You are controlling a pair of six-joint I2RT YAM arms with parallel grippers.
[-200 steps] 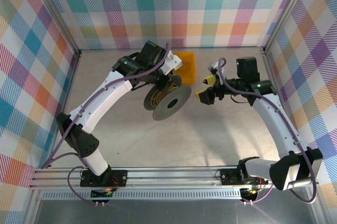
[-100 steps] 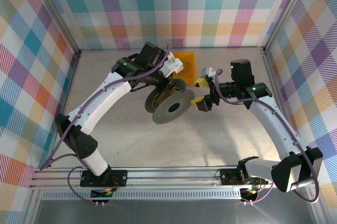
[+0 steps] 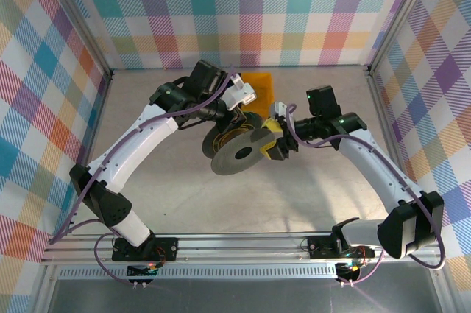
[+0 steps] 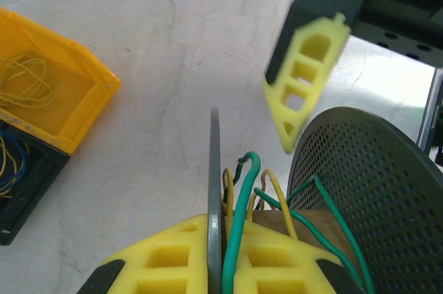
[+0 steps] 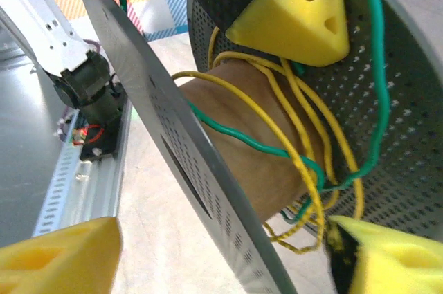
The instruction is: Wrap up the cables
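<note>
Grey perforated spool (image 3: pixel 239 152), carried above the tabletop (image 3: pixel 309 188) between both arms.

Top view: the left end effector (image 3: pixel 243 114) sat at the spool's far rim and the right end effector (image 3: pixel 275 141) against its right side. A yellow bin (image 3: pixel 262 86) stood just behind.

Left wrist view: the left end effector (image 4: pixel 214 256) was clamped on the edge of one flange (image 4: pixel 214 169). A green cable (image 4: pixel 238 225) and a yellow cable (image 4: pixel 274 190) rose off the core beside it. The bin held a small yellow coil (image 4: pixel 28 79), and a blue coil (image 4: pixel 10 159) lay in a black tray (image 4: pixel 28 197) alongside.

Right wrist view: the right end effector (image 5: pixel 221 259) stood apart, its fingers (image 5: pixel 55 259) straddling the second flange (image 5: pixel 159 135). Both cables lay straight ahead on the brown core (image 5: pixel 235 176), crossing the spool's axis in slack loops. The right arm was judged the nearer for taking them up.
</note>
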